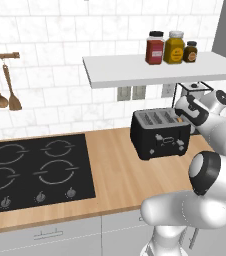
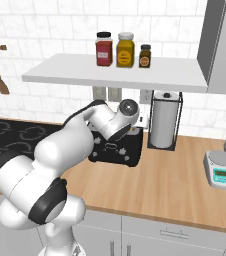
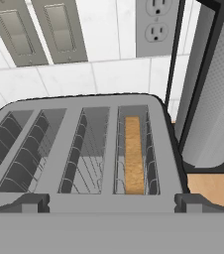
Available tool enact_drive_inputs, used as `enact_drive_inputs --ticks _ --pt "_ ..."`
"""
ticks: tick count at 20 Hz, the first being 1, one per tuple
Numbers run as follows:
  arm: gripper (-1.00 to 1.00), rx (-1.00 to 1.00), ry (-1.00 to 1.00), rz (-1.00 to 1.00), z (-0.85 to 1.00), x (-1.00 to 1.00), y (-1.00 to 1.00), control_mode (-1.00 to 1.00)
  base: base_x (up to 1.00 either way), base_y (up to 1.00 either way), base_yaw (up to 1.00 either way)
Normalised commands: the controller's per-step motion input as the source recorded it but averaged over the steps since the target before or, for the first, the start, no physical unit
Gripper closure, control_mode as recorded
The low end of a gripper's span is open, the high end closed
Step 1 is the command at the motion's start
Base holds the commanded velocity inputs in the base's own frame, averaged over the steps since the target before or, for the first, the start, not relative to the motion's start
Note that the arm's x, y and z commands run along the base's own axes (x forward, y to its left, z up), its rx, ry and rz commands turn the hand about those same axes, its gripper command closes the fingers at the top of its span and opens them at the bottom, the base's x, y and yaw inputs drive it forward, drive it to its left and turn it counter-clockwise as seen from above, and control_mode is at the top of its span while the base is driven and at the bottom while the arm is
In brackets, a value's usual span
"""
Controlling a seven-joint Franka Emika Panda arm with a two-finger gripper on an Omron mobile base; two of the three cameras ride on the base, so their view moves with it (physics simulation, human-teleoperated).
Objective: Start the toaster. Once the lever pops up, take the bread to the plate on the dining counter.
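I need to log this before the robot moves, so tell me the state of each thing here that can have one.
toaster: upright on the counter, four slots
bread: sunk in the toaster's rightmost slot
gripper: open, above the toaster, holding nothing
stove: nothing on its burners
paper towel roll: upright in its holder
jars: lids on

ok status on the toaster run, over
End effector open, empty, above the toaster. Bread sits in the slot nearest the paper towel roll. Nothing in the way.

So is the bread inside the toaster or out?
Inside. The bread stands on edge down in one end slot of the toaster, between the wire guides; the other slots are empty.
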Motion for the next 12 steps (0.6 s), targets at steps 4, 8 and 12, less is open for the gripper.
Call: enact_drive_inputs --ticks 4,8,12 --pt "-1.0 0.0 0.0 0.0 0.0 0.0 0.0 -1.0 0.0 0.0 0.0" --pt "-1.0 0.0 0.0 0.0 0.0 0.0 0.0 -1.0 0.0 0.0 0.0" --pt "-1.0 0.0 0.0 0.0 0.0 0.0 0.0 -1.0 0.0 0.0 0.0"
